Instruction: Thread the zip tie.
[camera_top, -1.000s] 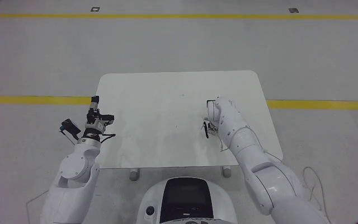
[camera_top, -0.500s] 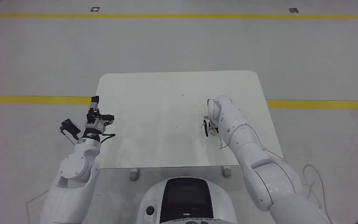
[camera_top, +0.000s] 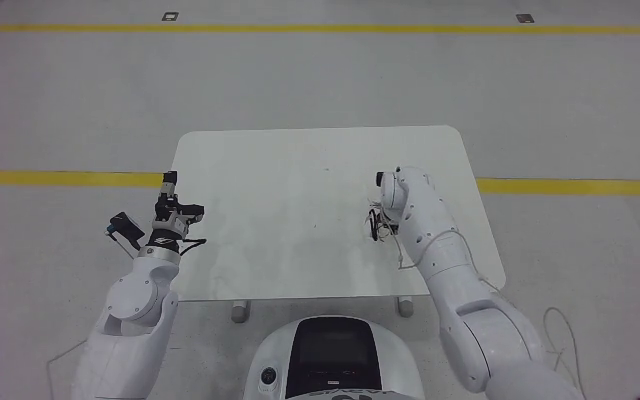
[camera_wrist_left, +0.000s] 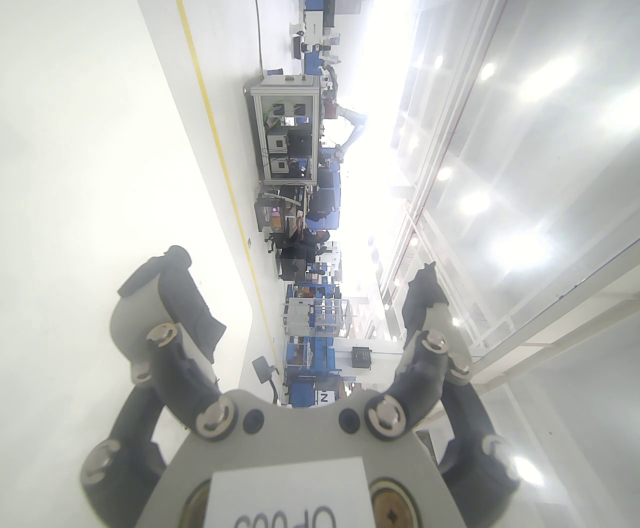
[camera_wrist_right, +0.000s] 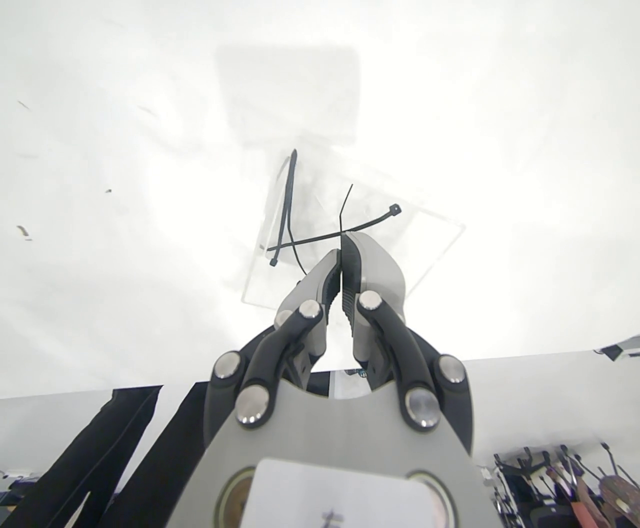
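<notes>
- Presently, a thin black zip tie (camera_wrist_right: 346, 207) is pinched in the closed right gripper (camera_wrist_right: 341, 245) over a clear square plate (camera_wrist_right: 430, 240) on the white table (camera_top: 280, 200).
- The left gripper (camera_wrist_left: 300, 262) is held open, well apart.

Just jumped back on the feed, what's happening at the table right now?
The right claw is shut, pinching the thin tail of a black zip tie over a clear sheet on the white table, where other zip ties lie crossed. The left claw is open and holds nothing, at the table's left edge. Nothing looks threaded yet.
</notes>
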